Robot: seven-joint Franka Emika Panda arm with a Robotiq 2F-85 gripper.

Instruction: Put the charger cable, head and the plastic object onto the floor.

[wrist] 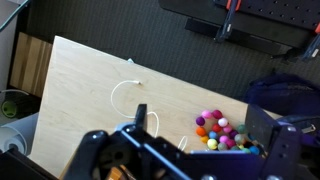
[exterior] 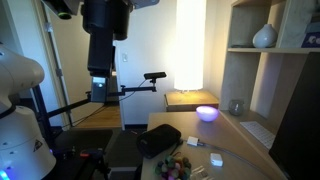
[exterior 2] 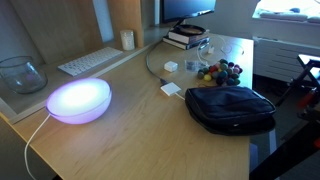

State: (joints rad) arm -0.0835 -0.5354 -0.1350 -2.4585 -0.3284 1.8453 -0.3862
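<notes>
Hanging high over the surface [wrist: 88, 72], the jaws stand spread wide with nothing between them. In the wrist view they fill the bottom edge.

The cable [wrist: 113, 100] lies just beyond them at about 11 o'clock, a loose white loop on bare wood. Its free end sits at the top of the loop, toward 12 o'clock. The other run curves back toward 6 o'clock and passes out of sight under the jaws.

The loop's long axis runs roughly 12 to 6. The jaws look set to close along the 9-to-3 line, so the strand on the loop's 9 o'clock side lies across that line. A pinch there would seem to need only a shift forward and a little toward 9 o'clock, then a straight drop.

The head [exterior 2: 170, 67] shows in an exterior view as a small white block on the surface, near a flat white piece [exterior 2: 172, 89] that lies just beside the pouch [exterior 2: 230, 108]. In the wrist view the head is hidden, probably behind the jaws. I cannot tell which item is the plastic object.

The balls [wrist: 215, 128] cluster at 1 o'clock and the pouch lies at 2 o'clock, both well apart from the loop. Past the surface's edge at 9 to 10 o'clock is a brown strip, probably the floor [wrist: 28, 70].
</notes>
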